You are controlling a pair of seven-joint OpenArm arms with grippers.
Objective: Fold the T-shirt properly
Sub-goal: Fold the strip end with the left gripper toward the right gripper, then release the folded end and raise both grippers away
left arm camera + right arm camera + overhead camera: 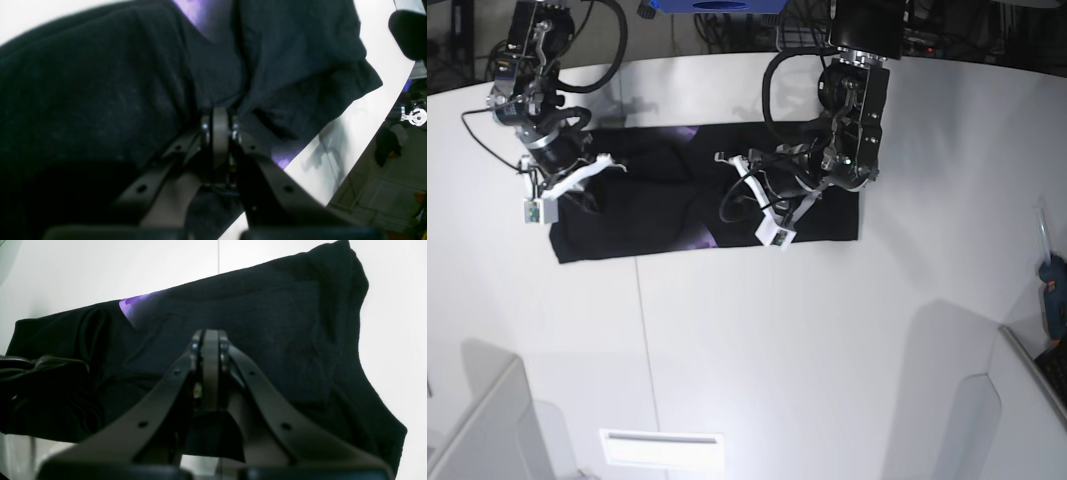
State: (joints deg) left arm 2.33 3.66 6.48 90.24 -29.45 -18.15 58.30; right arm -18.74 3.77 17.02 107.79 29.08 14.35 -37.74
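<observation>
My T-shirt lies beneath both my pincers on the white table as a long, flat black band, so I judge the lengthwise folds done and the crosswise folds left. My left pincer is clenched, raised over soft, matte knit that bunches into creases below it; whether it pinches cloth I cannot tell. My right pincer is clenched over smooth fabric. A sliver of purple print peeks out ahead.
</observation>
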